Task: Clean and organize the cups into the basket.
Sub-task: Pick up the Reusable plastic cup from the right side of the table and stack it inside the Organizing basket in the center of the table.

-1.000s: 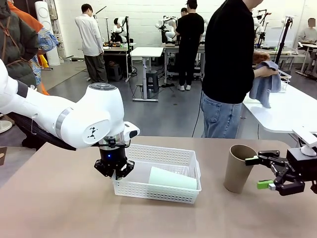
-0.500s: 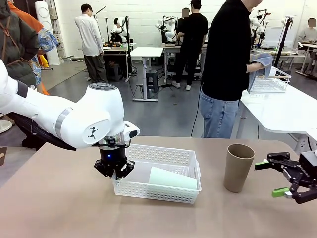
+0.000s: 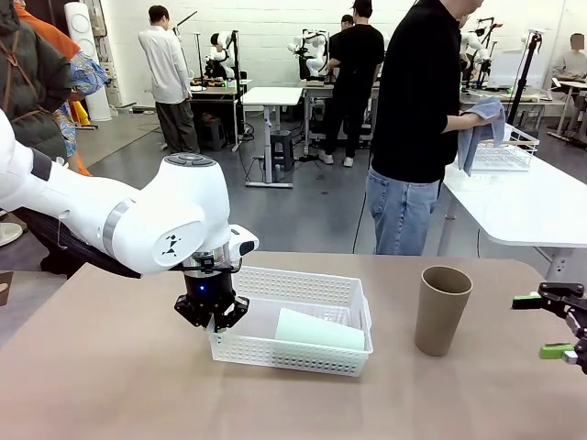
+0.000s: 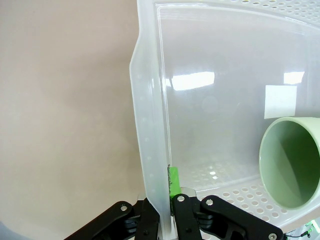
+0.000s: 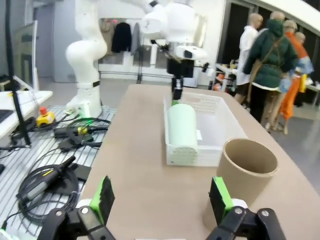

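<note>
The white lattice basket [image 3: 303,291] sits mid-table. A mint green cup [image 3: 319,330] lies on its side in it. My left gripper [image 3: 213,312] is shut on the basket's left wall, and the left wrist view shows that wall [image 4: 150,125] pinched between my fingers, with the mint cup's mouth [image 4: 292,162] at the right. A tan cup [image 3: 441,310] stands upright on the table right of the basket. My right gripper [image 3: 555,325] hangs open at the right edge, apart from the tan cup. In the right wrist view the tan cup [image 5: 247,172] stands just past the right pad, with the mint cup [image 5: 182,130] and the basket [image 5: 217,120] farther on.
A person in black stands behind the table's far edge, holding a blue cloth [image 3: 477,128]. A white side table [image 3: 523,206] at the back right carries a wire basket [image 3: 500,154]. Bare tabletop [image 3: 110,367] spreads to the left and in front of the basket.
My right gripper has drawn back to the right, away from the tan cup, staying open. The person has shifted with the cloth. My left gripper and the basket have not moved.
</note>
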You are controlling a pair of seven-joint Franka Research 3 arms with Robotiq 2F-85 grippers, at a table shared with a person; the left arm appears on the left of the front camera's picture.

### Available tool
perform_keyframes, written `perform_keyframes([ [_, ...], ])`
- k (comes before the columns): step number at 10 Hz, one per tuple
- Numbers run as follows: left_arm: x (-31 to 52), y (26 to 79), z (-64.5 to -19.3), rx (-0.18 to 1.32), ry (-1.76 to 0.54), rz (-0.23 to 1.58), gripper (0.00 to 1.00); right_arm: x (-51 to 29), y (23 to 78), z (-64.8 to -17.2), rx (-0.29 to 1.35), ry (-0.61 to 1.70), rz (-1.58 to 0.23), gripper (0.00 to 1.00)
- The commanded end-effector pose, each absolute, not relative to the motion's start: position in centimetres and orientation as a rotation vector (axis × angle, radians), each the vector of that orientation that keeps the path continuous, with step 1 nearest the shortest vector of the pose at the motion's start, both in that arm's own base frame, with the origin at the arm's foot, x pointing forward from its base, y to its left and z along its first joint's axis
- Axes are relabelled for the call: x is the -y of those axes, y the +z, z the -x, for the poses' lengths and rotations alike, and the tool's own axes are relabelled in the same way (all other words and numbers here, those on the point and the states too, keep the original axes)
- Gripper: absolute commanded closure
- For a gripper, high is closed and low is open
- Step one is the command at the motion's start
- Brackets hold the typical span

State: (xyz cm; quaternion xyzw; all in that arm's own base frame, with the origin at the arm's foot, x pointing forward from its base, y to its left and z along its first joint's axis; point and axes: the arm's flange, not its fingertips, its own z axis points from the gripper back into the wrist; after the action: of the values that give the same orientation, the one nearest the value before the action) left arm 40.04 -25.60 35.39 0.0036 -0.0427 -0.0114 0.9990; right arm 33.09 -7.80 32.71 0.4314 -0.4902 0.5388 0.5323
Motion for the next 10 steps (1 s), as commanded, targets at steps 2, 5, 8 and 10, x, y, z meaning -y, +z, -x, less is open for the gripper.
perform_keyframes([
  [2,25.6,35.5,-39.9,0.096,-0.020,-0.008,1.00,6.4,29.7,-36.7,1.115,1.110,-1.089,0.00],
  [5,25.6,35.5,-39.9,0.096,-0.020,-0.008,1.00,3.9,27.8,-40.2,1.017,1.089,-1.127,0.00],
  [8,25.6,35.5,-39.9,0.096,-0.020,-0.008,1.00,3.2,27.6,-41.6,1.016,1.089,-1.127,0.00],
  [10,25.6,35.5,-39.9,0.096,-0.020,-0.008,1.00,3.6,28.0,-40.9,1.043,1.052,-1.064,0.00],
])
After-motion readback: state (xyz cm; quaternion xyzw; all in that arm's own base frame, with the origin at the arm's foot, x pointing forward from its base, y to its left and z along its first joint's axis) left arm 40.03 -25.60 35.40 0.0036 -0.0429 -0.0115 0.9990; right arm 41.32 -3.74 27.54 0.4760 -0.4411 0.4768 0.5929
